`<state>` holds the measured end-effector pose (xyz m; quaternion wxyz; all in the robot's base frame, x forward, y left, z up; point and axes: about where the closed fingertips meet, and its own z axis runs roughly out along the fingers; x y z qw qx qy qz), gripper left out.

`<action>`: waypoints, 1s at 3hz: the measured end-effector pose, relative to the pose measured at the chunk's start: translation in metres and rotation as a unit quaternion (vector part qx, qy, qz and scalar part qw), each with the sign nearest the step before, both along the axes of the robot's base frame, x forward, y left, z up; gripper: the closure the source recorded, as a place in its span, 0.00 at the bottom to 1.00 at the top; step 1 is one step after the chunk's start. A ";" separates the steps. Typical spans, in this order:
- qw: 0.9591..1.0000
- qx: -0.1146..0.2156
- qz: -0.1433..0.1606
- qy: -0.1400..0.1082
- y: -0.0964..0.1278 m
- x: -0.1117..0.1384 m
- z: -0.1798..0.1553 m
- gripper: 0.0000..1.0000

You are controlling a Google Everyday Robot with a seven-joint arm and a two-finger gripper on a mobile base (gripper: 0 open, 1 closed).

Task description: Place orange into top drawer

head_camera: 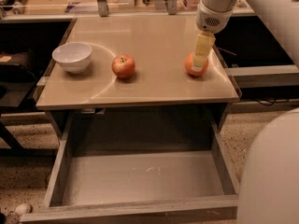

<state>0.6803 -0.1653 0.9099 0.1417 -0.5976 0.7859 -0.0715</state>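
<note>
Nearest the camera, a white rounded part of the robot (273, 171) is filling the lower right corner, and beside it the drawer (140, 178) is standing pulled fully out below the table (154, 87), its grey floor showing only faint white scuffs, so the receiving end of the task is looking ready. Further back, on the tabletop's right side and near its right edge, the orange (189, 65) is sitting on the surface, well apart from the apple (123, 66) at the middle and the bowl (72, 56) at the left. The step in hand is looking like the grasp: the gripper (201, 63) is hanging straight down above the orange, its pale yellow end overlapping the fruit's right half and still well clear of the tabletop. Whether the claw is spread open or already pinching the fruit is something I cannot tell, since only its near face is showing. The next move is probably calling for a lowering and a firm close on the round, matte fruit, a lift clear of the table, then a carry forward past the front edge and down into the drawer, taking care that the fruit is not rolling out toward the table's right edge. Behind, the arm (219, 6) is descending from the upper right, wrist pointing near vertical.
</note>
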 end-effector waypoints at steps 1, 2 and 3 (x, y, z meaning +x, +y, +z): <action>1.000 0.027 -0.002 0.005 -0.004 0.004 -0.014 0.00; 0.999 0.049 -0.004 0.015 -0.005 0.007 -0.028 0.00; 0.998 0.064 -0.009 0.022 -0.009 0.010 -0.038 0.00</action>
